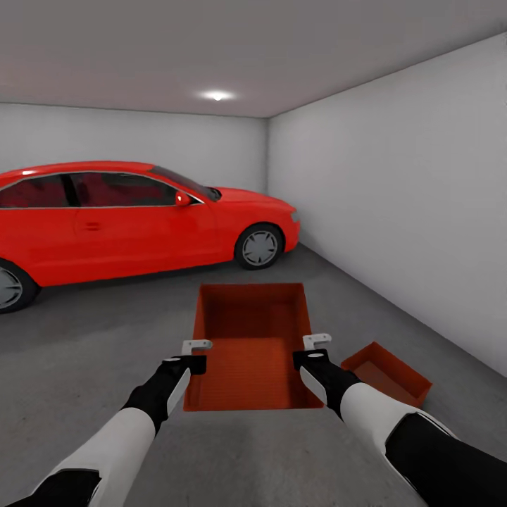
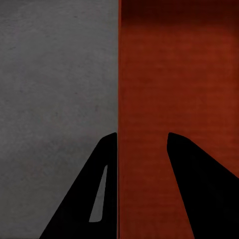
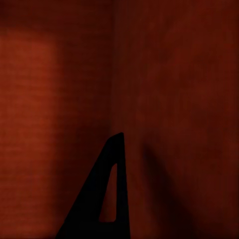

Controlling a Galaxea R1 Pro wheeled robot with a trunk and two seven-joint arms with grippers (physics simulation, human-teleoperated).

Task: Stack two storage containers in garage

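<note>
Garage, concrete floor (image 1: 84, 366), red car (image 1: 134, 218) ahead. Both arms carry one bin (image 1: 250, 345) between them, held by its two long walls; the second bin (image 1: 386, 374) sits on the floor just outside the right gripper (image 1: 315, 346), low and to that side. Step in hand, as I judge it: swing the carried bin over the floor bin and set it on top. To do it well, keep both arms level and moving together so the bin doesn't twist, square its edges to the lower bin, and lower straight before letting go. Left gripper (image 1: 195, 352): the wrist view shows one finger (image 2: 94, 194) outside the wall over grey floor, the other inside over orange, jaws clearly apart, the outer finger against that wall and the inner one clear of it. Right gripper: one finger (image 3: 107, 194) visible against orange plastic; looks clamped on the opposite wall, though the second finger is hidden.
</note>
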